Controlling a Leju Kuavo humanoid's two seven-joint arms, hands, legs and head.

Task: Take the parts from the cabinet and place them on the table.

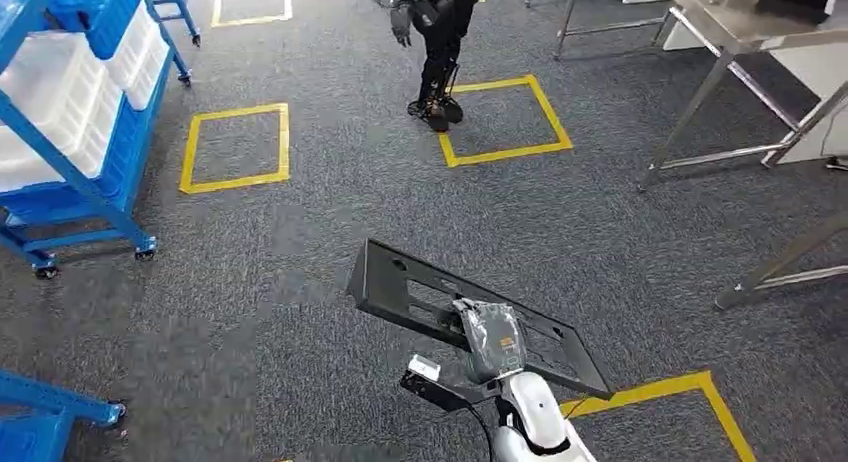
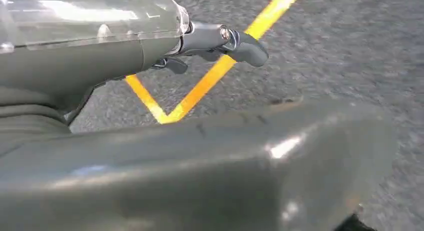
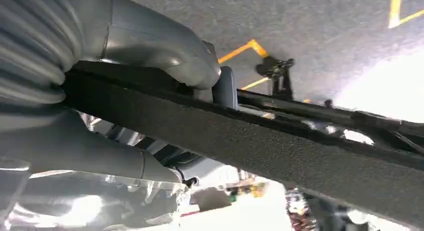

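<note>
Grey carpet (image 1: 300,282) underfoot, marked with yellow tape squares (image 1: 236,147), one corner of tape right beside the robot at the near edge. Closest in, the right hand (image 1: 490,339) holds a flat black frame (image 1: 420,287) out level above the floor; in the right wrist view the thick thumb (image 3: 165,46) presses on one face of the frame (image 3: 280,141) and the fingers clamp the other. The left hand (image 2: 220,43) hangs over carpet and tape, nothing in it, fingers apart and slightly curled; a blurred grey bulk fills the near part of that view and I cannot tell what it is.

Further out on the left, a blue wheeled rack (image 1: 75,122) with white bins, cut off by the edge. On the right, steel table legs (image 1: 700,112) and a tabletop only partly seen. Farthest ahead, another dark two-legged robot (image 1: 437,42) stands on a tape square, its upper half out of frame.
</note>
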